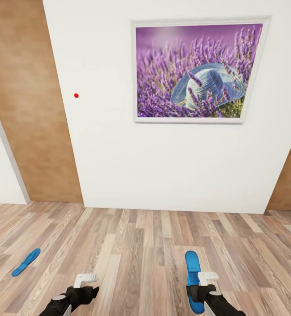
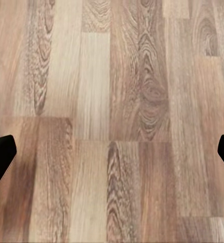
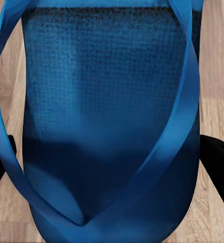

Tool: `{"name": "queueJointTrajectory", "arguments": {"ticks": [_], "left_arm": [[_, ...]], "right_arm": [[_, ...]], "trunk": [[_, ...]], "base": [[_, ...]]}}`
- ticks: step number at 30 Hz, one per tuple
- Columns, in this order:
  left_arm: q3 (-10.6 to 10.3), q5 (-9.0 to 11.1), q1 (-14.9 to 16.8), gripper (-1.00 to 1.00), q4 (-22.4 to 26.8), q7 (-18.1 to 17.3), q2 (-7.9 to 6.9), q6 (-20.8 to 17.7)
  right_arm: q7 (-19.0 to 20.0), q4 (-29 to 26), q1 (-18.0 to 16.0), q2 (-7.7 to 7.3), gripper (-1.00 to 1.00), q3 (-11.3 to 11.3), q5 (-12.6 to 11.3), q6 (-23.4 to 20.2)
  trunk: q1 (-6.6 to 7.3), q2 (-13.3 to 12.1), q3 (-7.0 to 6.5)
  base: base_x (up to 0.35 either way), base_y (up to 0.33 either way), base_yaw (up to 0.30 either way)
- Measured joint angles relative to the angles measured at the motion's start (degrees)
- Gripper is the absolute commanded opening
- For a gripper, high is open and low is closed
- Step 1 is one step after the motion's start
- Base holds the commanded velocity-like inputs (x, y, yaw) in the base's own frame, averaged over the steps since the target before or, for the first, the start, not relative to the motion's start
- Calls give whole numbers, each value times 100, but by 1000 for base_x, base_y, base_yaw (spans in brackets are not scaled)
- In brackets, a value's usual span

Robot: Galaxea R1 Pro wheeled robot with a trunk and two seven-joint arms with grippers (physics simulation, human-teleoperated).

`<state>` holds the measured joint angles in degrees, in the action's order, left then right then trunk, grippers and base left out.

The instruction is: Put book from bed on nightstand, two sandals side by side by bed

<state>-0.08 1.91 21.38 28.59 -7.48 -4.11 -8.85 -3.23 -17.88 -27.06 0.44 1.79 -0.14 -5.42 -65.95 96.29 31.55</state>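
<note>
One bright blue sandal [image 1: 26, 262] lies flat on the wood-plank floor at the lower left. The other sandal [image 1: 192, 274] hangs lengthwise at the lower right and looks larger, raised off the floor. My right gripper [image 1: 202, 293] is shut on it. In the right wrist view this sandal [image 3: 107, 101], its sole and straps, sits between the dark fingers [image 3: 218, 162]. My left gripper [image 1: 81, 293] hangs open over bare floor, to the right of the lying sandal, with its fingertips [image 2: 0, 152] far apart. The book, bed and nightstands are out of view.
A white wall [image 1: 119, 153] stands straight ahead with a framed lavender picture [image 1: 198, 70] and a small red dot [image 1: 76, 95]. Wood-panelled surfaces [image 1: 26, 109] flank it on both sides. Plank floor [image 1: 136, 245] stretches between me and the wall.
</note>
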Motion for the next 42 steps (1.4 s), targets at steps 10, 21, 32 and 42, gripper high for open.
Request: {"name": "queueJointTrajectory", "arguments": {"ticks": [10, 21, 32, 42], "left_arm": [[0, 5, -1, 100, 4, -5, 0, 0], [0, 3, 1, 100, 5, -6, 0, 0], [0, 3, -2, 100, 5, -6, -1, -1], [-1, 2, -1, 100, 5, -4, -1, 0]], "right_arm": [[0, 0, 0, 0, -100, 2, 5, 0], [0, 1, 0, 0, -100, 1, 0, 0], [0, 1, -1, 8, -100, 3, 5, 1], [-1, 1, -1, 10, -100, 3, 6, 1]], "trunk": [[0, 0, 0], [0, 0, 0], [-1, 0, 0], [-1, 0, 0]], "base": [[347, 0, 0], [330, 0, 18], [285, -2, 219], [256, -108, 263]]}}
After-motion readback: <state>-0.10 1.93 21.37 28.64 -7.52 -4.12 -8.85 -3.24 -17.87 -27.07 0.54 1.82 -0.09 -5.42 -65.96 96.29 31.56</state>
